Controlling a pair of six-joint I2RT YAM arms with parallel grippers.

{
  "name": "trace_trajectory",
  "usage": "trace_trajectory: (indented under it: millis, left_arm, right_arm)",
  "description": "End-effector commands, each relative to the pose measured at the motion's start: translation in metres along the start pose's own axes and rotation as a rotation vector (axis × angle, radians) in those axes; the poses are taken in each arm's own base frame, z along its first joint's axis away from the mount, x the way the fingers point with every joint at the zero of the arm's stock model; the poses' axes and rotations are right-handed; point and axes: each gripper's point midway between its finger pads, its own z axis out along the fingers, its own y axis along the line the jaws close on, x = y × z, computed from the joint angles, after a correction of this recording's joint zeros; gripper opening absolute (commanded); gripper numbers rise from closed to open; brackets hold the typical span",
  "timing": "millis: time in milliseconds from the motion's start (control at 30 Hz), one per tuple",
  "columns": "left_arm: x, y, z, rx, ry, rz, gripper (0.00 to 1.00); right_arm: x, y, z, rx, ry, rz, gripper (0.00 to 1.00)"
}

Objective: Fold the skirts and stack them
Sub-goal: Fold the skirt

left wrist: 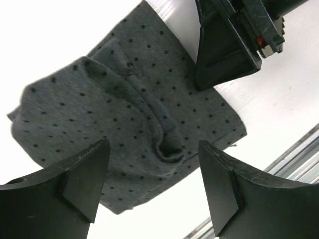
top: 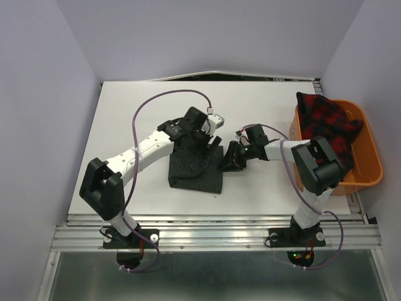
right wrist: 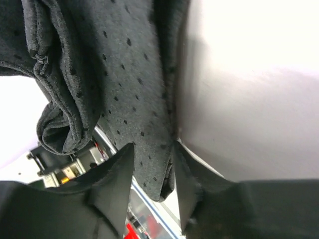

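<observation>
Two arms reach inward over grey skirt (top: 195,169): left fingers (left wrist: 84,179) wide, empty; right fingers (right wrist: 114,179) half-parted astride its edge, grip unclear.

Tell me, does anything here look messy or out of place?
The grey dotted skirt lies folded, but its top is rumpled. The plaid skirt sits crumpled, spilling over the orange basket.

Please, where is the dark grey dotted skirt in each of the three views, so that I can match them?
Top external: the dark grey dotted skirt lies folded at mid-table, between the two arms.
Left wrist: the skirt fills the centre and left, beyond the open jaws.
Right wrist: the skirt fills the upper left and reaches down between the jaws.
Shared landmark: the white table beside the skirt.
</observation>
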Motion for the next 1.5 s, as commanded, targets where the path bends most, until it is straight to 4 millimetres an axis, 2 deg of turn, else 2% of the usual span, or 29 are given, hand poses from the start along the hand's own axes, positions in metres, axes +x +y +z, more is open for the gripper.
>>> trace_trajectory:
  millis: [0, 100, 233, 467, 567, 600, 700, 767, 800, 967, 1067, 1100, 1200, 1233, 1300, 1467]
  left_arm:
    - [0.024, 0.002, 0.008, -0.090, 0.074, -0.112, 0.91]
    - [0.025, -0.001, 0.015, -0.110, 0.076, -0.099, 0.96]
    - [0.025, 0.007, 0.025, -0.170, 0.094, -0.101, 0.92]
    - [0.027, -0.016, 0.041, -0.065, 0.132, -0.097, 0.89]
    - [0.030, -0.021, 0.047, -0.057, 0.144, -0.090, 0.88]
    - [0.031, -0.019, 0.050, -0.067, 0.153, -0.092, 0.85]
    - [0.032, -0.013, 0.054, -0.102, 0.162, -0.092, 0.77]
    - [0.034, -0.010, 0.055, -0.117, 0.172, -0.091, 0.72]
    - [0.035, -0.009, 0.056, -0.121, 0.181, -0.093, 0.67]
    - [0.037, 0.003, 0.054, -0.176, 0.188, -0.074, 0.50]
    - [0.037, 0.008, 0.052, -0.183, 0.192, -0.073, 0.29]
    - [0.034, 0.010, 0.049, -0.190, 0.184, -0.066, 0.17]
    - [0.027, 0.012, 0.040, -0.188, 0.169, -0.063, 0.00]
    - [0.027, 0.010, 0.036, -0.177, 0.170, -0.058, 0.00]
    - [0.019, 0.006, 0.025, -0.153, 0.136, -0.052, 0.00]
    - [0.005, -0.005, 0.006, -0.100, 0.102, -0.047, 0.00]
  right_arm:
    - [-0.022, 0.026, -0.010, -0.046, -0.141, -0.022, 0.48]
    - [-0.026, 0.021, -0.011, -0.006, -0.164, -0.009, 0.55]
    - [-0.027, 0.008, -0.010, 0.059, -0.173, 0.008, 0.53]
    - [-0.027, -0.010, 0.002, 0.103, -0.144, 0.050, 0.52]
    - [-0.027, -0.005, 0.009, 0.048, -0.123, 0.065, 0.49]
    - [-0.030, 0.000, 0.011, 0.014, -0.129, 0.053, 0.47]
    - [-0.032, -0.003, 0.017, 0.003, -0.126, 0.068, 0.45]
    - [-0.032, -0.011, 0.023, 0.013, -0.120, 0.090, 0.39]
    - [-0.034, -0.009, 0.025, 0.001, -0.127, 0.096, 0.35]
    - [-0.031, -0.016, 0.037, -0.009, -0.109, 0.129, 0.31]
    - [-0.031, -0.016, 0.041, -0.008, -0.111, 0.130, 0.29]
    - [-0.028, -0.016, 0.044, -0.005, -0.104, 0.128, 0.22]
    - [-0.028, -0.020, 0.046, 0.007, -0.108, 0.141, 0.14]
    - [-0.028, -0.021, 0.046, 0.009, -0.109, 0.142, 0.06]
    - [-0.026, -0.021, 0.050, 0.012, -0.102, 0.141, 0.01]
    - [-0.026, -0.024, 0.053, 0.029, -0.118, 0.152, 0.01]
